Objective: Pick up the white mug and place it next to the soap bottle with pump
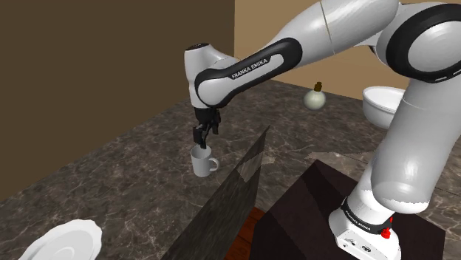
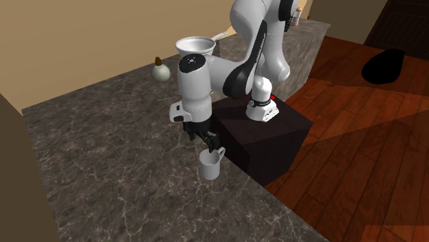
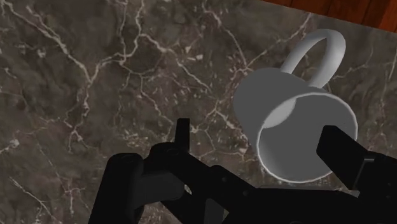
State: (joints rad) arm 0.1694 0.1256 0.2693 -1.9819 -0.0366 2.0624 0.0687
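Black two-finger gripper [image 1: 205,137] is hanging straight down near the centre of the shoulder view, its fingers standing apart with nothing clasped between them. It is hovering directly over a white mug [image 1: 203,162], with the fingertips sitting just above the rim. The mug is standing upright on a dark marbled counter [image 1: 111,170], its handle pointing toward the right of that frame. In the wrist view the mug's open mouth is showing between the two fingers, lying much closer to one finger [image 3: 340,149] than the other; whether that finger is touching the rim cannot be told. A round, pale soap bottle with a dark pump [image 1: 315,97] is standing on the same counter in the upper right of the shoulder view, well apart from the mug. A white bowl [image 1: 380,103] is sitting just right of the bottle, and a white plate [image 1: 63,244] is lying in the lower left corner. The white arm [image 1: 325,37] is reaching in from its dark box stand [image 1: 310,221] at lower right.
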